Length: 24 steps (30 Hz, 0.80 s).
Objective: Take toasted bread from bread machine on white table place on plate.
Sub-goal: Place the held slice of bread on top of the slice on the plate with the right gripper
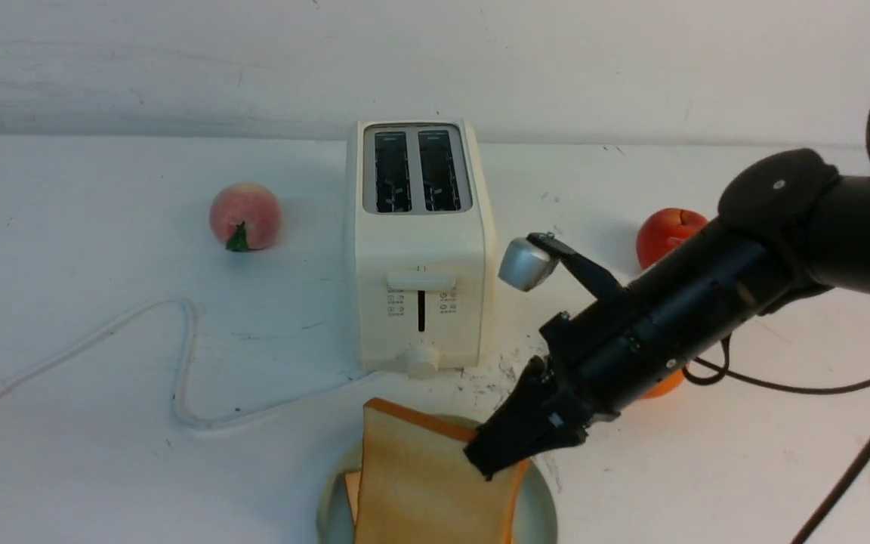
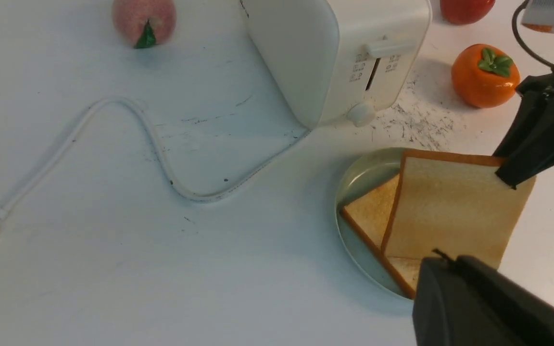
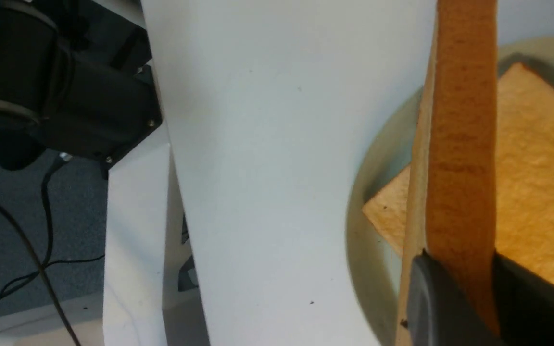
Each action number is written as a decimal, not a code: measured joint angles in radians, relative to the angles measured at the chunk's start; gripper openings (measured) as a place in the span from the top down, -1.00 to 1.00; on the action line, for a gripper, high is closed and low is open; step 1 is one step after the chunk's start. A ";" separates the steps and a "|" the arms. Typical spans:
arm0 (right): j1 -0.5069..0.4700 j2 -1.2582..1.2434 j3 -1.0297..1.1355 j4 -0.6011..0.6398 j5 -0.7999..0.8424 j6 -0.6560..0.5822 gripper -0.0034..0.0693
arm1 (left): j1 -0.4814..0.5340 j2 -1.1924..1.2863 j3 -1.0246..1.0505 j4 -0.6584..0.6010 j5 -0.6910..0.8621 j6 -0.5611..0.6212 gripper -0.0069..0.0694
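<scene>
The bread machine (image 1: pixel 420 249) stands at mid-table on the white table (image 1: pixel 103 423), both slots empty; it also shows in the left wrist view (image 2: pixel 334 53). The teal plate (image 1: pixel 537 506) lies in front of it. One toast slice (image 2: pixel 371 214) lies flat on the plate. My right gripper (image 1: pixel 492 457) is shut on the second toast slice (image 1: pixel 420 483) at its upper corner and holds it tilted over the plate and the first slice. The right wrist view shows its crust edge (image 3: pixel 459 144) pinched between my fingers. My left gripper (image 2: pixel 450 262) hovers high above the table, shut and empty.
A peach (image 1: pixel 245 215) sits left of the toaster. A red fruit (image 1: pixel 669 230) and an orange persimmon (image 2: pixel 486 74) sit to its right, behind my right arm. The white cord (image 1: pixel 178 355) snakes across the left side. Dark speckles (image 2: pixel 416 125) mark the table by the toaster.
</scene>
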 joint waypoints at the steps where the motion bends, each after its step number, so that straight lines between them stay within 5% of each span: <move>1: 0.000 0.006 0.000 0.002 -0.009 0.000 0.63 | 0.000 0.000 0.000 -0.001 0.002 0.000 0.86; 9: 0.000 0.016 0.000 0.001 -0.112 -0.003 0.51 | 0.000 0.000 0.000 -0.002 0.015 0.000 0.86; 18: 0.000 0.019 -0.001 -0.073 -0.177 -0.004 -0.32 | 0.000 0.000 0.000 -0.006 0.019 0.000 0.86; 24: -0.010 -0.002 -0.029 -0.188 -0.183 0.030 -0.53 | 0.000 0.000 0.000 -0.006 0.035 0.000 0.86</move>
